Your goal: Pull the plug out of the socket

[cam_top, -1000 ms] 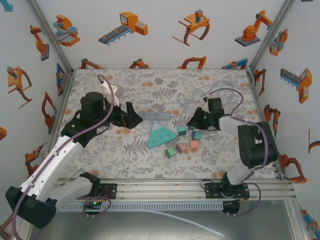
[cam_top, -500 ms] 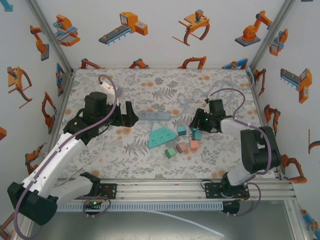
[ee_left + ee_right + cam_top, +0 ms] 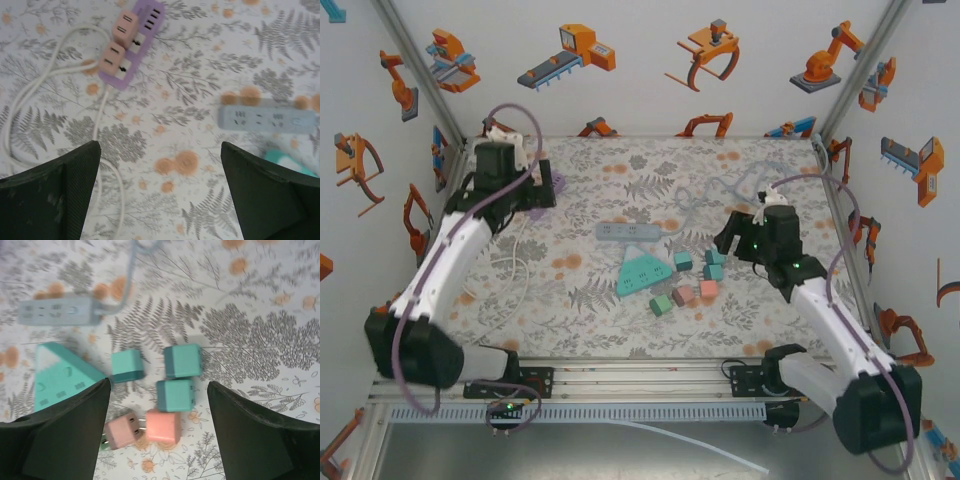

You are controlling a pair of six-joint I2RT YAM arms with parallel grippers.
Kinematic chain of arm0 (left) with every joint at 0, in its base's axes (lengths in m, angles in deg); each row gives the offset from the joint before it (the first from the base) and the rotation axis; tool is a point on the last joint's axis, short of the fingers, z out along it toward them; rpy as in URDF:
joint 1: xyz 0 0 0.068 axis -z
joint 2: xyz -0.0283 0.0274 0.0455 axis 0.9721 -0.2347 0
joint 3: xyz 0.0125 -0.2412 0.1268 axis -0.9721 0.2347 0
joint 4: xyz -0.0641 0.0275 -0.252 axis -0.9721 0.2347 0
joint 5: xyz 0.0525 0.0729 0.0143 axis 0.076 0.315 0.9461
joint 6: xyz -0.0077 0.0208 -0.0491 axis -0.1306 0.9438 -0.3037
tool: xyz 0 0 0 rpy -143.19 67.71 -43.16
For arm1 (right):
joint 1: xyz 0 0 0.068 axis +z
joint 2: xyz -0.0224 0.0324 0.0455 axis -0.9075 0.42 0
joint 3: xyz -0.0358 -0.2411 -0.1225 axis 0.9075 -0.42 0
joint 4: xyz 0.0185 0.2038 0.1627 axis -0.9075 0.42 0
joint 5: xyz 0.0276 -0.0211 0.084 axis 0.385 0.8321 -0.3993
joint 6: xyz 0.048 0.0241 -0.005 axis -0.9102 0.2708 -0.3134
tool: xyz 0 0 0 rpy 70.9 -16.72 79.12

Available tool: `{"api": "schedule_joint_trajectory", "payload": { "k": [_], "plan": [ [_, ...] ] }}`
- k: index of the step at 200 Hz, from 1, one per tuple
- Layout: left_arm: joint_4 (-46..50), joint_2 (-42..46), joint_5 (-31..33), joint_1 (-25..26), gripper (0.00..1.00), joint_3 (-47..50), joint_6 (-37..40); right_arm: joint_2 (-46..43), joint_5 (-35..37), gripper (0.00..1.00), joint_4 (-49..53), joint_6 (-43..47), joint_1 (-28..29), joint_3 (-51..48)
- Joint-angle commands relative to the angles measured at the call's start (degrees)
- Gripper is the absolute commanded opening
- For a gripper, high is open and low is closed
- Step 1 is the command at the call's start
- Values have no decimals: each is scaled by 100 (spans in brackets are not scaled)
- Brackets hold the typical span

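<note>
Left hand (image 3: 542, 189) hangs over the far-left corner of the worktop (image 3: 620, 320) in the overhead view, close beside a purple power strip (image 3: 552, 184). The right hand (image 3: 725, 238) hovers near a scatter of cubes, apparently spread. From the left wrist, the left hand's fingers stand wide apart and empty. The purple power strip lies ahead with two pink plugs (image 3: 112, 56) seated in it and a white cable (image 3: 27, 87) looping off. From the right wrist, the right hand gapes over teal cubes (image 3: 175, 395), gripping nothing.
</note>
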Motion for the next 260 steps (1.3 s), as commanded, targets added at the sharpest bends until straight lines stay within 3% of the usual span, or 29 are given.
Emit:
{"api": "schedule_joint_trajectory", "payload": {
  "k": [1, 21, 60, 89, 123, 170, 189, 221, 241, 260],
  "plan": [
    [329, -1339, 182, -181, 99, -1031, 996, -660, 321, 71, 320, 279, 651, 216],
    [393, -2524, 34, -313, 99, -1945, 1535, -1067, 692, 71, 431, 402, 1371, 358],
    [807, -4242, -535, -525, 98, -3444, 1932, -1195, 1316, 72, 982, 189, 2174, 600],
    [728, -4911, -450, -556, 100, -3722, 2204, -1191, 1574, 73, 1212, 152, 2299, 658],
    [699, -5279, -328, -569, 87, -3745, 2326, -1186, 1721, 74, 1307, 314, 2303, 807],
    [842, -4973, -834, -570, 53, -3413, 2532, -1015, 1824, 74, 1382, 487, 2303, 958],
    [1049, -4757, -1066, -565, 44, -3345, 2575, -962, 1725, 74, 1136, 544, 2303, 859],
    [1128, -3916, -1527, -529, 43, -2604, 2554, -855, 1534, 75, 840, 849, 2303, 752],
    [992, -3171, -1600, -453, 42, -1728, 2420, -822, 1417, 75, 751, 1049, 2303, 727],
    [716, -2287, -2107, -317, 42, -765, 2347, -840, 1309, 77, 653, 1281, 2303, 684]
  ]
}}
